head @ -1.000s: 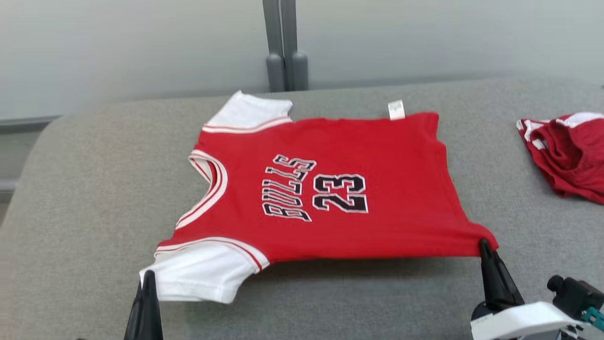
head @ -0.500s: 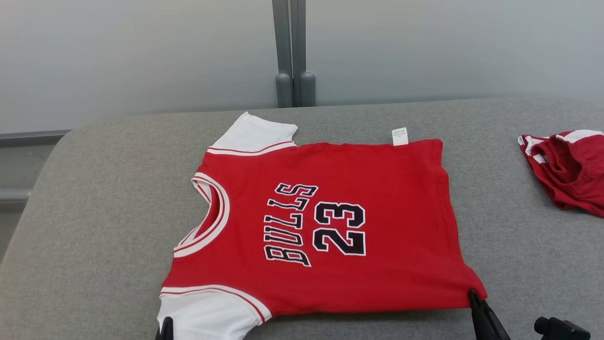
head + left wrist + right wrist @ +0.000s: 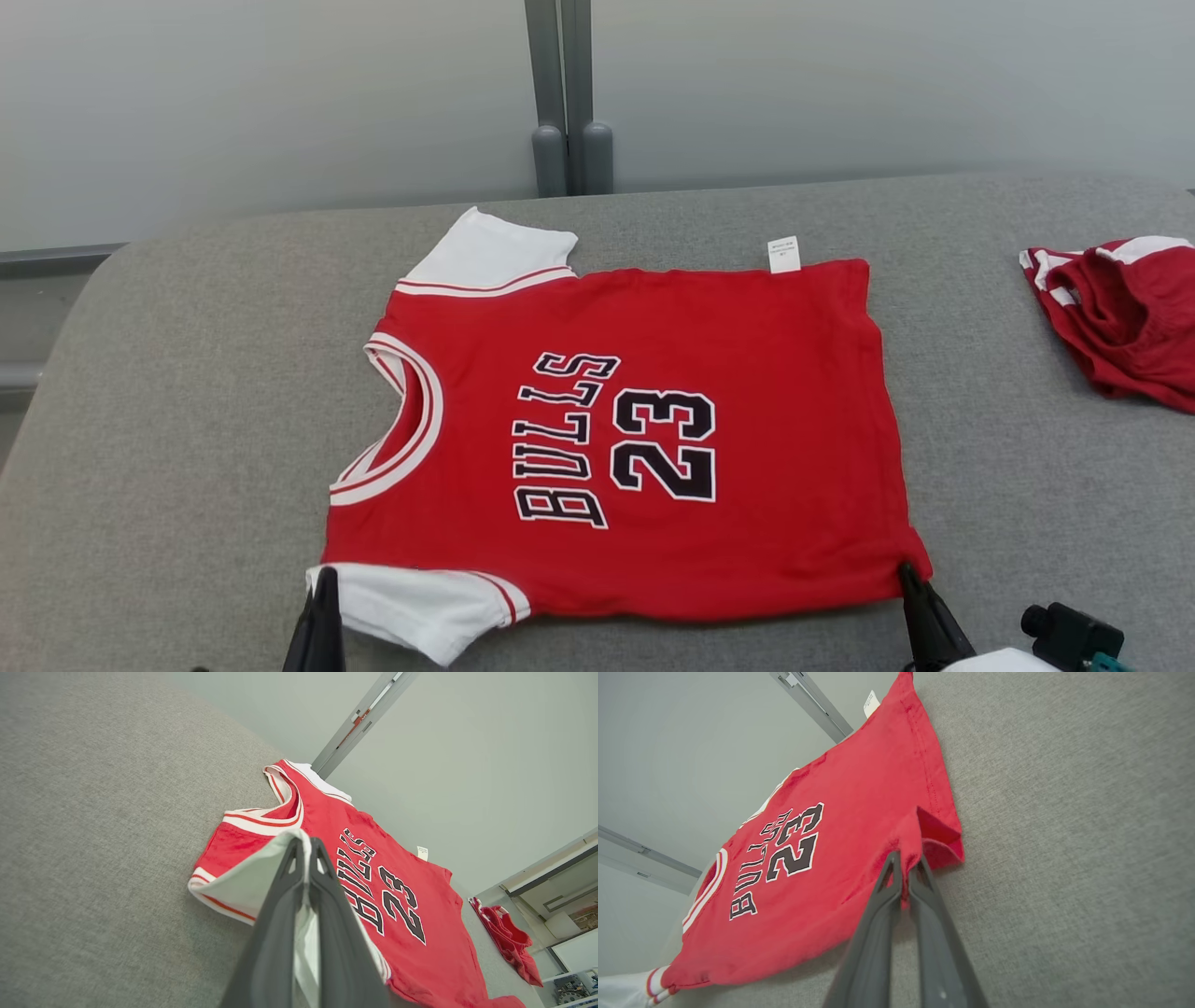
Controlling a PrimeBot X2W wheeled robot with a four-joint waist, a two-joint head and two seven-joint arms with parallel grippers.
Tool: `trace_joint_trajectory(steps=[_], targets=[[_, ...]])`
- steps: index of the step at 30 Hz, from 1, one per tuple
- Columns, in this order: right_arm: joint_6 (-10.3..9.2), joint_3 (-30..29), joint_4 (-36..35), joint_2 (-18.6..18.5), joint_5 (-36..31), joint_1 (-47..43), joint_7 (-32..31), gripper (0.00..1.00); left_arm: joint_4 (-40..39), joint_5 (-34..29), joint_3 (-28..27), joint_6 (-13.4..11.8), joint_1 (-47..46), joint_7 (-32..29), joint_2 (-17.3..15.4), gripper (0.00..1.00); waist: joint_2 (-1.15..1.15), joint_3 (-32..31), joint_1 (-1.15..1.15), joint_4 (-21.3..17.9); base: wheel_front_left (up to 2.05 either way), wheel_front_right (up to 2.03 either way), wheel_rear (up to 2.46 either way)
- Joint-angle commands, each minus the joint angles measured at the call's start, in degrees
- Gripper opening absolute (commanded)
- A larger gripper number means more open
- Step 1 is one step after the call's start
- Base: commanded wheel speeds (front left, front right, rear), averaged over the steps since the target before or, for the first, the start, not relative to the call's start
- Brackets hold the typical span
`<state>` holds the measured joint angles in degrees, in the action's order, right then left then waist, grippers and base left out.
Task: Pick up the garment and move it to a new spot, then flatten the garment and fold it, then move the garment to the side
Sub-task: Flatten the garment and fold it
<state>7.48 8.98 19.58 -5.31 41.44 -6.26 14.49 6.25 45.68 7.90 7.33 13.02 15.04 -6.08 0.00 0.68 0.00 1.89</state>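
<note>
- Surface: grey padded table point(image 3: 168, 401) with a pale wall behind. The head camera has shifted over the last second, so the whole picture sits differently.
- Left gripper point(image 3: 306, 842): nearest item, fingers closed on the edge of the white near sleeve point(image 3: 420, 607).
- Right gripper point(image 3: 903, 858): fingers pinched shut on the near hem corner point(image 3: 913, 553), with cloth bunched between them.
- Garment: red jersey point(image 3: 766, 392), mid-table, front up, spread between the two grips. A second ago its near edge hung taut over a broad shadow. Now the shadow is thin and the cloth lies nearly flat. Judgement: relocation done, flattening almost complete, release and fold to follow.
- Far edge: white far sleeve point(image 3: 485, 247) and label tag point(image 3: 783, 254), both resting on the table.
- Far right: second red garment point(image 3: 1120, 317), crumpled, well apart.
</note>
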Motion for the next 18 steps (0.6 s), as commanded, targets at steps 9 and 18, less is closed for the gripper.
trace_joint_trajectory(steps=[9, 18], targets=[[0.02, -0.03, 0.65, 0.54, 4.25, 6.72, 0.72, 0.00, 3.93, -1.21, 1.26, 0.22, -11.77, 0.15, -0.64, 0.00, 0.00, 2.79, 0.00, -1.67, 0.00, 0.00, 0.00], [0.02, -1.18, 4.89, 1.27, 3.24, 13.86, 0.70, 0.00, 13.56, -2.78, 1.52, 0.22, -23.04, 0.08, -0.15, 0.00, 0.00, 5.66, 0.00, -3.41, 0.00, 0.00, 0.00]])
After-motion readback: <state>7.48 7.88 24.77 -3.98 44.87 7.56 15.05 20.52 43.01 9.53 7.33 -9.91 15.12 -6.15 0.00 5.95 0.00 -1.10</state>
